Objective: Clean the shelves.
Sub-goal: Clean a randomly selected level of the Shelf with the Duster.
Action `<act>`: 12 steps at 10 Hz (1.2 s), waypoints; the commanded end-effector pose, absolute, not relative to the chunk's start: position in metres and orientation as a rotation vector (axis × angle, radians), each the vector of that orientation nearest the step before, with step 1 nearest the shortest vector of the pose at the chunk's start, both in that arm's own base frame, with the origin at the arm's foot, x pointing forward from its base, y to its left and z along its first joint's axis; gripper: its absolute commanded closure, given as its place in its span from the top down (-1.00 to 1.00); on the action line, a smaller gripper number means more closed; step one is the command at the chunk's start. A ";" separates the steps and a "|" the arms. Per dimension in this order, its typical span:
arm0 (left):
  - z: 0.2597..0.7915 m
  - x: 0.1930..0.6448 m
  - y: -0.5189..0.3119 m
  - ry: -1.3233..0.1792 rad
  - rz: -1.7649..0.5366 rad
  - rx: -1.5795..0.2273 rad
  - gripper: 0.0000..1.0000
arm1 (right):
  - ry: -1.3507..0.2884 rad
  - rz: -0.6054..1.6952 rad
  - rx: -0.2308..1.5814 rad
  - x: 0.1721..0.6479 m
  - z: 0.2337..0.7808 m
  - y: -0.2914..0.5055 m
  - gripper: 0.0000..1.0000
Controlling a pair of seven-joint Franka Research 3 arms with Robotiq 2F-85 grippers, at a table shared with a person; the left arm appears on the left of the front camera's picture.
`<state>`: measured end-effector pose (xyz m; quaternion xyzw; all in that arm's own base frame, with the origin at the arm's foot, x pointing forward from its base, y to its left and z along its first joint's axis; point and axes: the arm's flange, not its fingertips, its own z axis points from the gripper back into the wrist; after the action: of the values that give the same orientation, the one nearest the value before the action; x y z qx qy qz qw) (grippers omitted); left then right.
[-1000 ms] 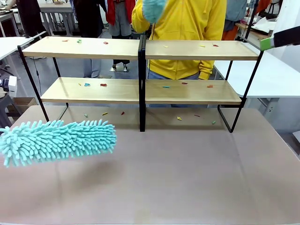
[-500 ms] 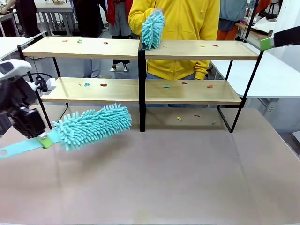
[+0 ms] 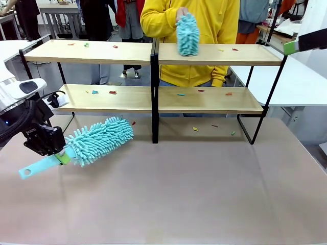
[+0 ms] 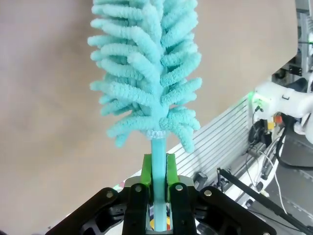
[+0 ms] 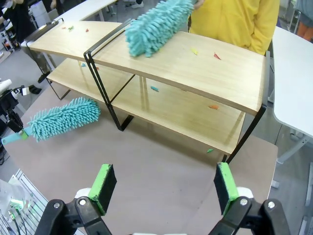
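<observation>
The shelves, two light-wood tiers in a black frame, stand across the far half of the table, with small coloured scraps on both boards. My left gripper is shut on the handle of a teal fluffy duster, whose head points toward the lower left tier, just above the tabletop. In the left wrist view the green pads clamp the thin teal handle below the duster's head. My right gripper hangs open high above the shelves. A person in yellow presses a second duster on the top right board.
Coloured scraps lie on the tabletop under the shelves. One finger of my right gripper juts in at the upper right of the front view. A white table stands to the right. The near tabletop is bare.
My left arm has come into the picture with its duster, whose head has swung toward the lower shelf and then dropped back a little left. The person's duster has come down and slid right along the top board.
</observation>
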<state>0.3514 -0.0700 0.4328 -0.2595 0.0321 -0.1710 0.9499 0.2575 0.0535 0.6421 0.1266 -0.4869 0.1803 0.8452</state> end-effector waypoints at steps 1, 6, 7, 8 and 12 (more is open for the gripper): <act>0.431 0.352 -0.070 0.070 -0.336 -0.525 -0.74 | -1.025 0.388 0.273 0.258 0.642 0.053 1.00; 0.404 0.375 -0.145 -0.139 -0.173 -0.470 -0.74 | -1.025 0.388 0.273 0.258 0.642 0.053 1.00; 0.400 0.381 -0.156 -0.148 -0.187 -0.467 -0.74 | -1.025 0.388 0.273 0.258 0.642 0.053 1.00; 0.395 0.388 -0.166 -0.208 -0.149 -0.428 -0.74 | -1.025 0.388 0.273 0.258 0.642 0.053 1.00; 0.372 0.411 -0.201 -0.227 -0.134 -0.411 -0.74 | -1.025 0.388 0.273 0.258 0.642 0.053 1.00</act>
<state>0.3996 -0.1887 0.3742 -0.2010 -0.1115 -0.0676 0.9709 0.2575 0.0535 0.6422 0.1266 -0.4869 0.1803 0.8452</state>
